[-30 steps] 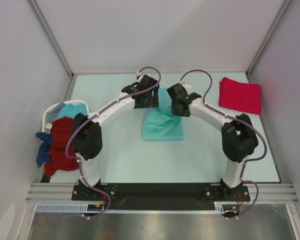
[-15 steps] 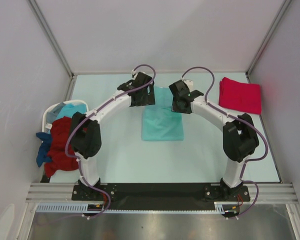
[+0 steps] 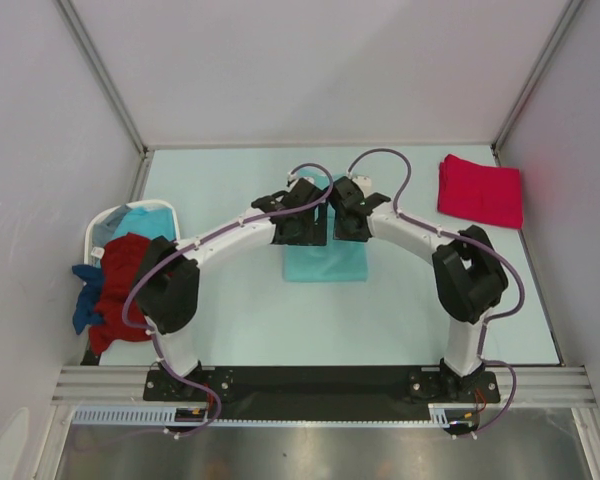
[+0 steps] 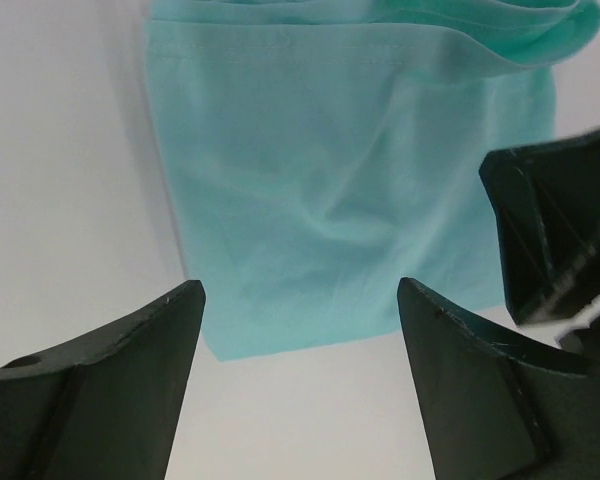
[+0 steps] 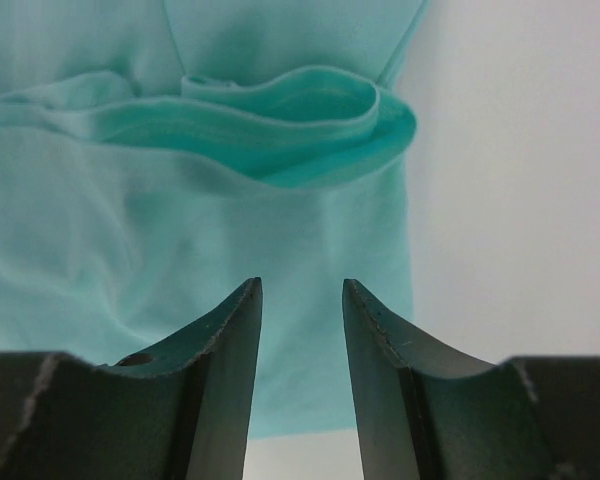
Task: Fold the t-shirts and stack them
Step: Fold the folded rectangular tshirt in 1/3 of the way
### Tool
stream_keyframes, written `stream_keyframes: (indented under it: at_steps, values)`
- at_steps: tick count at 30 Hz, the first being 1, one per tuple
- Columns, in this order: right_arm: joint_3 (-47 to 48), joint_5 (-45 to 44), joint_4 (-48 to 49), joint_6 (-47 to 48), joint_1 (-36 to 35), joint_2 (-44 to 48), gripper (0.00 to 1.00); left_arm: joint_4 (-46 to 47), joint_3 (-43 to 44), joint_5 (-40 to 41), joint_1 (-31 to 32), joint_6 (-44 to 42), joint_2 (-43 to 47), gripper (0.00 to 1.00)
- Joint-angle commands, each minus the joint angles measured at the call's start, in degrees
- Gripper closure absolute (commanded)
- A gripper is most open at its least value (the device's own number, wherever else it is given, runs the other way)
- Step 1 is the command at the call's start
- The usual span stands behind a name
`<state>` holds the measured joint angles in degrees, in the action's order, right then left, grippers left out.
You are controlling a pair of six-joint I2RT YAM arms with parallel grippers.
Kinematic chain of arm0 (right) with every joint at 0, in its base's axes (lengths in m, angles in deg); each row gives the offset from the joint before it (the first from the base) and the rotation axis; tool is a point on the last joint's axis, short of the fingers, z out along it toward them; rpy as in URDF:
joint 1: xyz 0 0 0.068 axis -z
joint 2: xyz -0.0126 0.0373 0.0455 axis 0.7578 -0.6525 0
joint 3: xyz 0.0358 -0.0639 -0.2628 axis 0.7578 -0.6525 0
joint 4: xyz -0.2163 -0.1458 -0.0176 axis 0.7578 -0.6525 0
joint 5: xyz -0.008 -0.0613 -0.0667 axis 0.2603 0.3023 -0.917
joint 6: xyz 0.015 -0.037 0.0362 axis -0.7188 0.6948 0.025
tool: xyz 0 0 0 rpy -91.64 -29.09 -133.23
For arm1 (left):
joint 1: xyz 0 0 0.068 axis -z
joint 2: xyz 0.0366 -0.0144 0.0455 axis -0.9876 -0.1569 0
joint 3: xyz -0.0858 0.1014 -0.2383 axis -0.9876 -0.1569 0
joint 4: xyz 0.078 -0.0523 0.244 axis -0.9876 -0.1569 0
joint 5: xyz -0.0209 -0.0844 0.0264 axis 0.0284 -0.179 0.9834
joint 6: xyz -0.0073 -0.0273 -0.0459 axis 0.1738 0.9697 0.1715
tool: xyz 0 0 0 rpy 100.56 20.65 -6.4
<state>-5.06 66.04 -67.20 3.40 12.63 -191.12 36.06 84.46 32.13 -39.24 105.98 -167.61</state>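
A light teal t-shirt (image 3: 325,264) lies folded flat in the middle of the table. My two grippers hang side by side just above it. The left gripper (image 3: 302,222) is wide open; in its wrist view the jaws (image 4: 300,290) frame the shirt's (image 4: 350,180) near edge and hold nothing. The right gripper (image 3: 347,222) is open with a narrower gap (image 5: 302,285) over the shirt (image 5: 130,220), whose folded rim (image 5: 280,125) lies beyond the fingertips. A bright pinkish-red t-shirt (image 3: 480,190) lies folded at the far right.
A white laundry basket (image 3: 98,228) stands at the left edge with a light blue shirt (image 3: 140,220) inside. A dark red shirt (image 3: 125,295) and a blue one (image 3: 83,308) spill over its front. Grey walls close in the pale table (image 3: 230,300).
Both grippers have drawn back from the far side and come closer together over the teal shirt. The shirt has gone from rumpled to flat. The right jaws have narrowed.
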Motion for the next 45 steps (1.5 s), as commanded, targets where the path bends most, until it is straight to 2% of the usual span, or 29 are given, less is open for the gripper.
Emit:
stream_keyframes:
  at_steps: [1,12,19,20,21,22,23,24,25,29,33,39,45]
  values:
    - [4.69,-0.03,3.26,0.8,1.92,-6.0,0.57,1.51,-0.24,0.3,0.01,1.09,2.3,0.16]
    - [20.68,2.34,2.12,3.08,5.53,-18.67,0.57,0.55,-1.9,1.09,0.19,0.39,3.44,0.16]
    - [26.67,2.79,-1.04,3.0,7.02,-24.48,0.58,0.37,-2.79,1.62,0.19,0.21,2.83,0.16]
    - [25.02,2.17,-0.09,2.82,6.94,-23.61,0.59,0.2,-2.96,2.14,0.19,0.12,2.91,0.16]
    - [22.57,1.21,1.57,2.91,6.5,-18.99,0.59,0.11,-3.22,2.49,0.19,0.21,3.09,0.16]
    - [16.71,-0.8,3.42,3.17,6.24,-16.07,0.59,0.19,-3.49,2.93,0.19,0.38,4.31,0.16]
    - [14.48,-1.43,6.65,3.43,5.88,-13.09,0.58,0.37,-4.1,3.89,0.19,0.56,5.02,0.16]
    - [13.15,-1.52,7.3,3.17,5.79,-7.75,0.58,0.63,-4.45,4.25,0.19,0.56,5.98,0.16]
    - [12.27,-0.39,7.13,2.82,5.53,-6.22,0.57,0.98,-4.89,4.78,0.19,0.39,7.64,0.15]
    - [14.1,0.15,1.43,1.68,4.04,-4.27,0.57,1.34,-6.65,6.28,0.01,0.39,9.86,0.15]
    - [10.33,-2.14,4.22,1.94,3.07,-1.11,0.57,1.51,-7.53,5.31,0.01,1.09,9.95,0.15]
    - [11.21,-2.22,-1.21,1.06,1.58,0.21,0.57,1.77,-9.63,4.79,0.28,1.79,11.61,0.15]
    - [-2.04,-2.06,1.5,-1.66,0.61,6.1,0.57,4.23,-13.94,2.85,0.36,2.41,11.97,0.15]
